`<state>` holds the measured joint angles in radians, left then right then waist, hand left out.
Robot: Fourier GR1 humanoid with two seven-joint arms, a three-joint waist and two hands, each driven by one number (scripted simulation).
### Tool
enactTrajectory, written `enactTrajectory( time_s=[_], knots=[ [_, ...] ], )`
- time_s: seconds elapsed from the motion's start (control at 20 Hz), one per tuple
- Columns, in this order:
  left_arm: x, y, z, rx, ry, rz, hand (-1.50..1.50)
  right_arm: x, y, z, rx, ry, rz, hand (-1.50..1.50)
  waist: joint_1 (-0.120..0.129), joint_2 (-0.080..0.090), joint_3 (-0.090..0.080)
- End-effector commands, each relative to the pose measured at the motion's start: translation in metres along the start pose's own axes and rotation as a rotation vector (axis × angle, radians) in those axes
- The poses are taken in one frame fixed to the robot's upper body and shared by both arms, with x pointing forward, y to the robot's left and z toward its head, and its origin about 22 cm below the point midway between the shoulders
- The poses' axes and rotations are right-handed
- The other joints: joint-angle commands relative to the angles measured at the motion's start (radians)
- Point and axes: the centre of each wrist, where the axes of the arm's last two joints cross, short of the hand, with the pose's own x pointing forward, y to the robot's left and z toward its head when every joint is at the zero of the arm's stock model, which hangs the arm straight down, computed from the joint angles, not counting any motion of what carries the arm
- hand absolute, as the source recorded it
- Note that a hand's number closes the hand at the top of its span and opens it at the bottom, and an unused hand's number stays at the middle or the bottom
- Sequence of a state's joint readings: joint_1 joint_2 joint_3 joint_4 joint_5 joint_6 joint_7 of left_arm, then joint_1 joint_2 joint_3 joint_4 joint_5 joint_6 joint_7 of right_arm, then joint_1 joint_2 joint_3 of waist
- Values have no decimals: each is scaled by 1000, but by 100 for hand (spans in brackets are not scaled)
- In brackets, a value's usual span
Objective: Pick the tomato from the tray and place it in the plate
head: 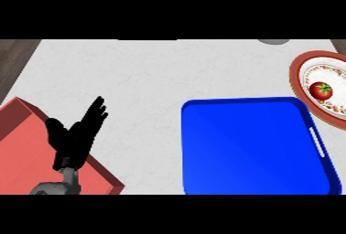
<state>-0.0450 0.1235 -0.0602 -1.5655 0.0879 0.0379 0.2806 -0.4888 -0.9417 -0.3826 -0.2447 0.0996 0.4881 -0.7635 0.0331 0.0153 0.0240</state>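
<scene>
The pale counter (pixel 135 77) carries a blue tray (pixel 250 146) near its front edge and a red bin (pixel 27 141) at its left edge. A patterned plate (pixel 307 68) sits at the right edge, holding a small red tomato (pixel 321 91) with a green stem. The left hand (pixel 78 132), fingers straight and open, rests over the bin, well apart from the tomato.
</scene>
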Motion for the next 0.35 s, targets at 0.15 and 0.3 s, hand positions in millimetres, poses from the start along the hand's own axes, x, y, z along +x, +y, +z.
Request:
enactTrajectory(
  time_s=[0.15,0.3],
  knots=[
    [-31,-5,7,-5,112,32,0,-11,-11,25,99,-92,-57,-150,-7,5,-12],
    [-37,-5,9,-12,116,41,0,-13,-9,27,79,-95,-40,-150,0,10,-10]
  ],
)
